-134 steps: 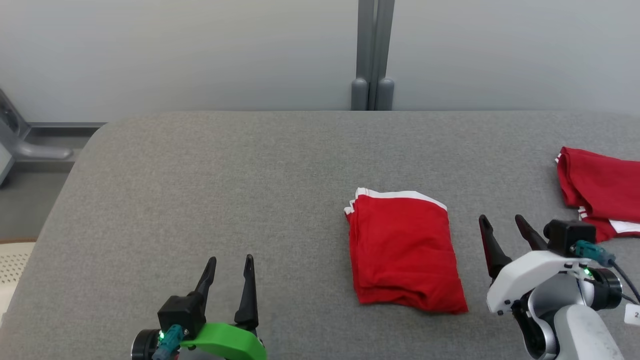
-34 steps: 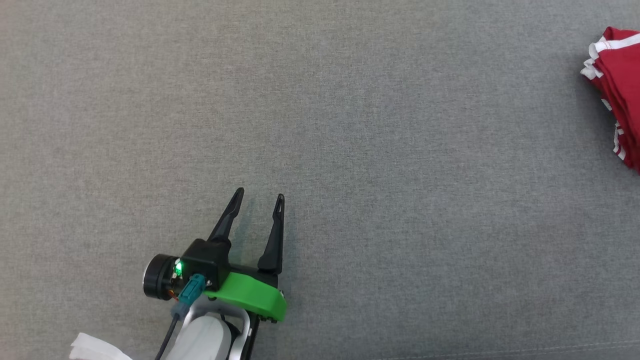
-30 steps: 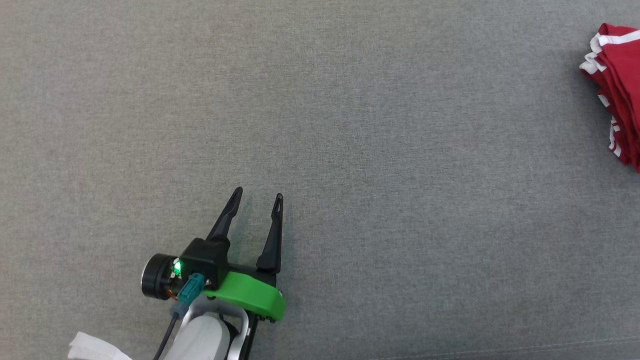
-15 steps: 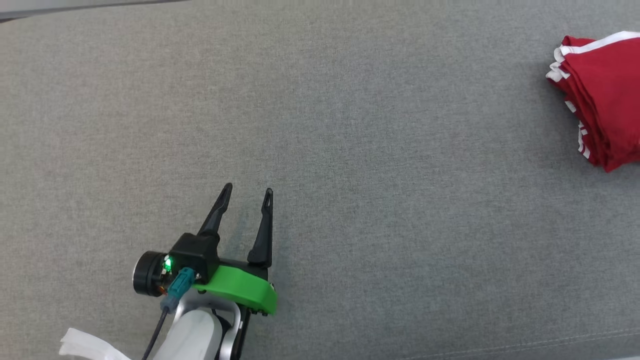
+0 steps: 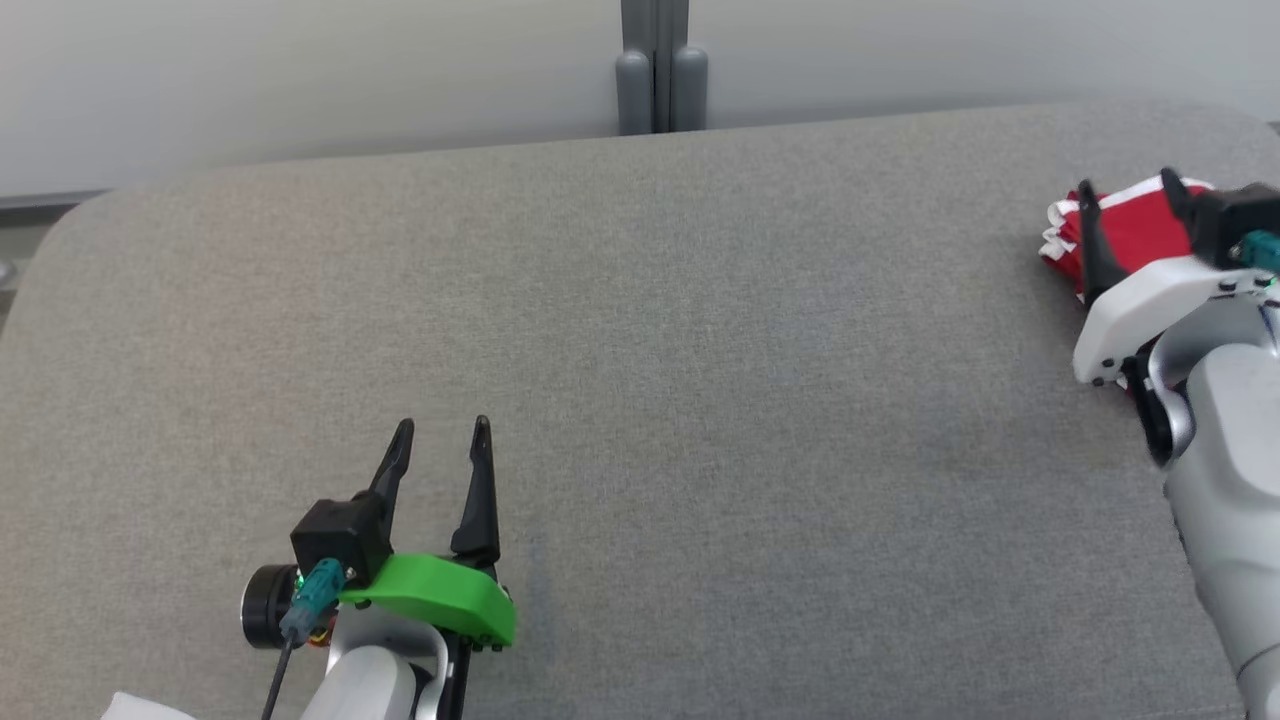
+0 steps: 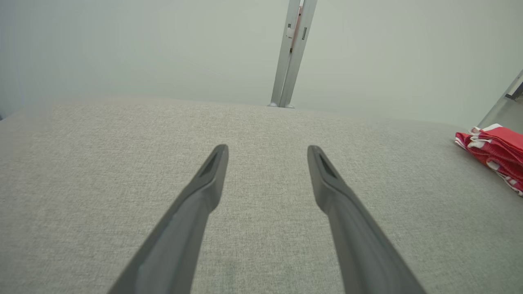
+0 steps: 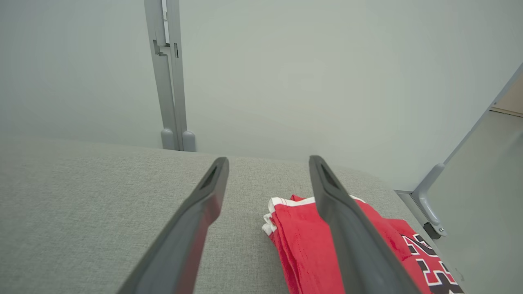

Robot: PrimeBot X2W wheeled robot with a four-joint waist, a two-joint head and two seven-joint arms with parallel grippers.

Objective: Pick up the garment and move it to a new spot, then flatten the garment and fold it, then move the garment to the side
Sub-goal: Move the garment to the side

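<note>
1. Left gripper: lower left of the head view, over the grey fabric surface. Its fingers are spread apart with nothing between them. In the left wrist view both fingers point toward the far edge of the surface and the grey post at top centre.

2. Garment: red with white trim, folded into a stack. It lies at the upper right of the head view, near the right edge of the surface and well apart from the left gripper. The right wrist view shows a black-and-white print on it at lower right.

3. Right gripper: right edge of the head view, fingers spread apart and holding nothing. In the right wrist view one finger overlaps the red cloth and the other lies over grey surface. The gripper appears to hover above the garment; contact cannot be confirmed.
</note>
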